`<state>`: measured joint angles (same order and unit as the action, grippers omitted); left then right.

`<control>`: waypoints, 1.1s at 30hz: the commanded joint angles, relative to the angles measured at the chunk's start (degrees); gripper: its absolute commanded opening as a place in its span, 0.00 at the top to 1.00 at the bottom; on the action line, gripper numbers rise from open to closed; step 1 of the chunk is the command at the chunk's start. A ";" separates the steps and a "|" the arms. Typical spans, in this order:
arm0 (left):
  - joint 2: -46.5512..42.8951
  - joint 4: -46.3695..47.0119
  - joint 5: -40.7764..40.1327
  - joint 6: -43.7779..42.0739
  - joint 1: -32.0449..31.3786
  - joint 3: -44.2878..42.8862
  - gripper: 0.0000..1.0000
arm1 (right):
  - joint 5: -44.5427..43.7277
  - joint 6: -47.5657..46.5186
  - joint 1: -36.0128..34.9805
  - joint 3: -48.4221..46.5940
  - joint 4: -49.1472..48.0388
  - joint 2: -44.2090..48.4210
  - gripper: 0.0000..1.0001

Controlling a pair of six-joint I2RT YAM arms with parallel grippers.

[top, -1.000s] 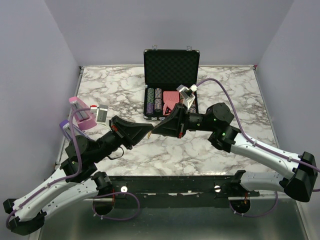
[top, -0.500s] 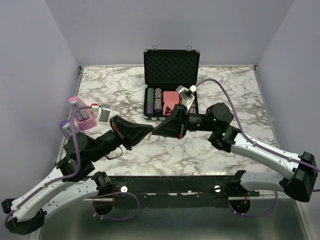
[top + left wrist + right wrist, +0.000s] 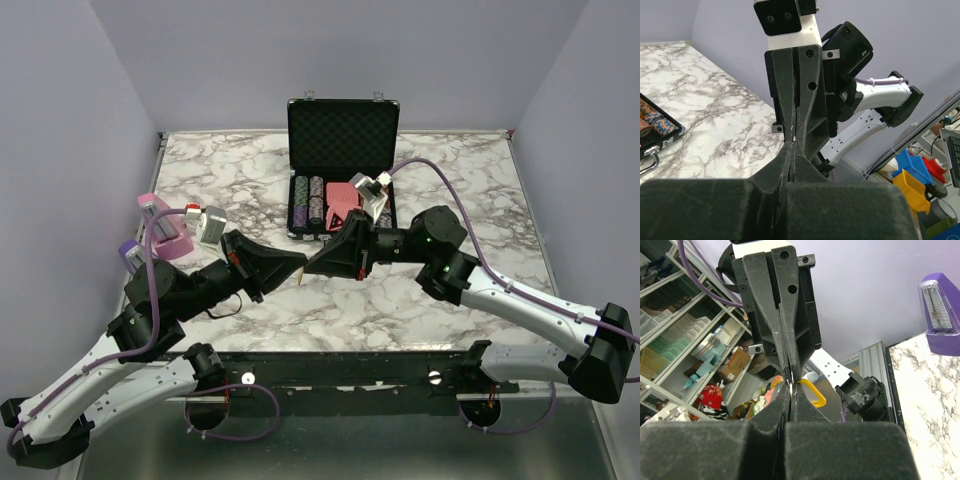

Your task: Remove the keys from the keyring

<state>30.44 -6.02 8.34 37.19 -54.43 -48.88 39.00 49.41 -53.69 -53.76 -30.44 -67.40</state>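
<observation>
Above the worktop's (image 3: 450,180) near-middle, our left end effector (image 3: 297,264) and right end effector (image 3: 313,262) meet tip to tip, both pinched narrow at the yellow keyring (image 3: 813,393). We cannot tell which one grips it. The open chip case (image 3: 343,130) at the far edge holds chips (image 3: 308,200), and a purple metronome (image 3: 132,255) stands at the left edge.

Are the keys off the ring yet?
Not yet, as far as I can tell. Done: the keyring is held up off the table. In hand: the left gripper and right gripper meet tip to tip, fingers shut, with the yellow loop poking out between them. Left: pulling the keys off. They are too small to see, and none shows loose.
</observation>
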 commanded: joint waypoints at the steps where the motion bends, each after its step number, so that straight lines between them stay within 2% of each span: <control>1: 1.56 -4.44 6.34 -2.30 -0.50 -1.57 1.00 | -0.51 -1.24 -0.89 -1.53 -0.85 -1.69 0.99; 16: 3.58 -8.13 10.64 -4.75 -0.50 -4.20 1.00 | 1.51 -2.74 -2.29 -3.02 0.73 -3.36 0.99; 25: 5.34 -14.36 14.60 -8.18 -0.50 -8.07 1.00 | 3.27 -5.02 -3.08 -4.51 4.77 -3.71 0.99; 33: 4.90 -17.27 14.87 -9.42 -0.50 -9.30 1.00 | 3.53 -5.55 -3.44 -5.22 6.18 -3.97 0.99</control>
<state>33.54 -19.77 16.45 28.67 -54.30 -58.19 45.28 45.08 -56.05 -56.86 -26.44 -69.32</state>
